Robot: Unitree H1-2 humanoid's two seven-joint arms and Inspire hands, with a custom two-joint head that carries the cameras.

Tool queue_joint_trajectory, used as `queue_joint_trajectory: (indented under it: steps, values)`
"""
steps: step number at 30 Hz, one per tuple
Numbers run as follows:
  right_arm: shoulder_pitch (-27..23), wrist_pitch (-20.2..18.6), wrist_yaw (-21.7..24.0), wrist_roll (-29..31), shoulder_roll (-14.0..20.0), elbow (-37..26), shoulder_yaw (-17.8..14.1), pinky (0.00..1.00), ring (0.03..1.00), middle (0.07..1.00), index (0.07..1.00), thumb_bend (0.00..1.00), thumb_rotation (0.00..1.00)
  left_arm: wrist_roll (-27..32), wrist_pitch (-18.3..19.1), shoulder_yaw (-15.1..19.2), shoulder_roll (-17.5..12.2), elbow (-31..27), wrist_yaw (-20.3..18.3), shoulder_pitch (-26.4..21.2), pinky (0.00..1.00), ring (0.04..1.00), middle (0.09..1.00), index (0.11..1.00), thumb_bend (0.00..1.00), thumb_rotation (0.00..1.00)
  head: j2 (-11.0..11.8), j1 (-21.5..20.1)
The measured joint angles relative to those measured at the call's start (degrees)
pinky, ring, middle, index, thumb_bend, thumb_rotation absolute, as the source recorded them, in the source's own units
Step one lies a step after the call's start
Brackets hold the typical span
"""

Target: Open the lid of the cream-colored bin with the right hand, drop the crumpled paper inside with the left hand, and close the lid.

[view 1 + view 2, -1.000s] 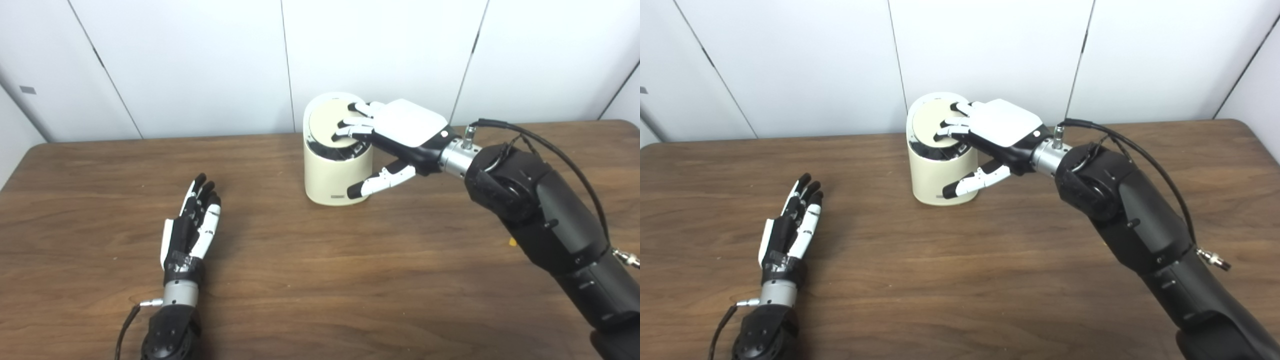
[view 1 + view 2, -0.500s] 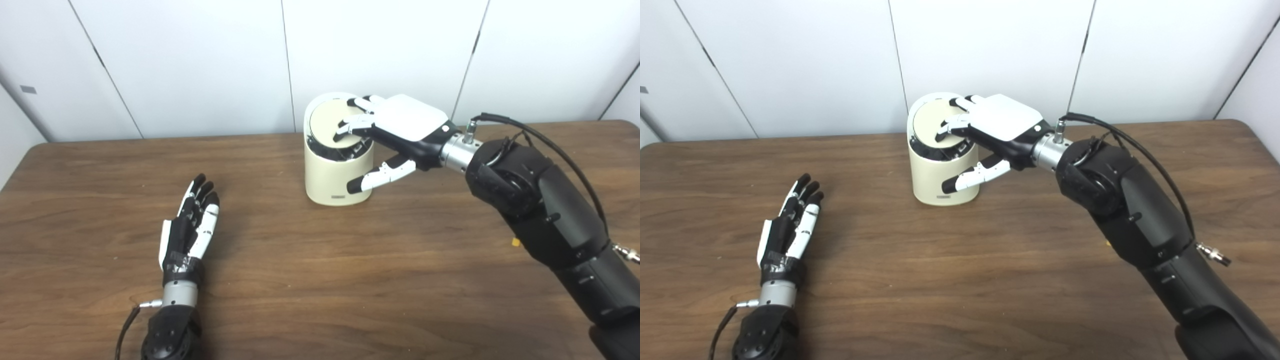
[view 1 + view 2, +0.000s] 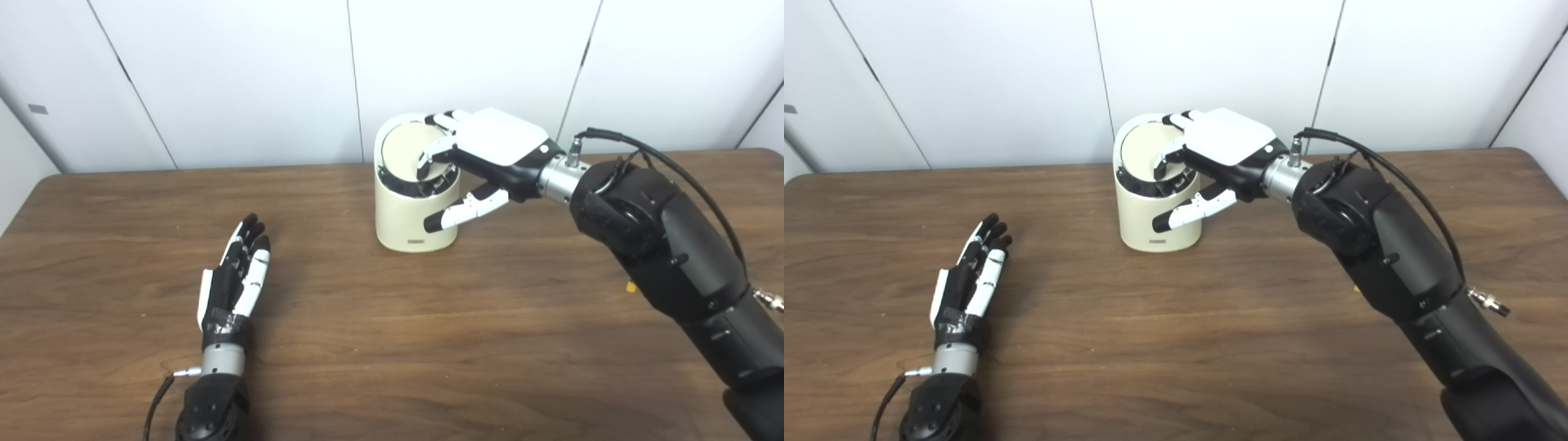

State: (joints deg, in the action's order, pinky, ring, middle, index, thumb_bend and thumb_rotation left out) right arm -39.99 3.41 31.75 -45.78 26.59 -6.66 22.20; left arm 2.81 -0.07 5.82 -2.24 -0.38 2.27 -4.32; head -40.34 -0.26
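- The cream bin [image 3: 416, 208] stands far centre on the table [image 3: 392, 343]; its lid [image 3: 407, 144] is tilted, touched by the right hand [image 3: 484, 153], fingers spread and curled.
- The left hand [image 3: 236, 275] is held spread above the table, empty; no crumpled paper is seen.
- The bin could be tipped if pressed off-centre.

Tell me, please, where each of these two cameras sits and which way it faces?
Left eye view: on the head, looking down and forward at the table; left hand is held open above it, right hand is over the cream bin.
Right eye view: beside it, slightly rightward, so the bin sits further left in the picture.
Shared: both hands, bin, white wall. No crumpled paper shows.
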Motion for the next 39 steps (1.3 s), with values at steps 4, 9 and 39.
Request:
queue_joint_trajectory:
  steps: [4, 9, 39]
  values:
    - [0.9, 0.0, -0.2, 0.7, 0.0, -0.2, -0.6, 1.0, 1.0, 0.878, 0.816, 0.7, 1.0, -0.2, 0.1, -0.1, 0.1, 0.0, 0.0, 0.0, 0.96, 0.92, 0.926, 0.948, 0.36, 0.54, 0.1, -0.1]
    - [2.8, -0.8, -0.7, 3.3, -0.8, -0.3, -2.4, 0.99, 1.0, 0.902, 0.852, 0.68, 1.0, -0.6, 0.5, -0.1, 0.0, -0.3, 0.0, 0.1, 1.0, 0.924, 0.925, 0.957, 0.3, 0.5, 0.1, -0.1]
    - [11.5, -12.1, -2.8, 9.3, 0.2, -7.8, -16.4, 0.93, 0.976, 0.949, 0.932, 0.54, 1.0, -2.0, 2.1, -0.7, 0.0, -1.7, 0.0, 0.3, 0.97, 0.924, 0.922, 0.952, 0.23, 0.43, -0.2, -1.3]
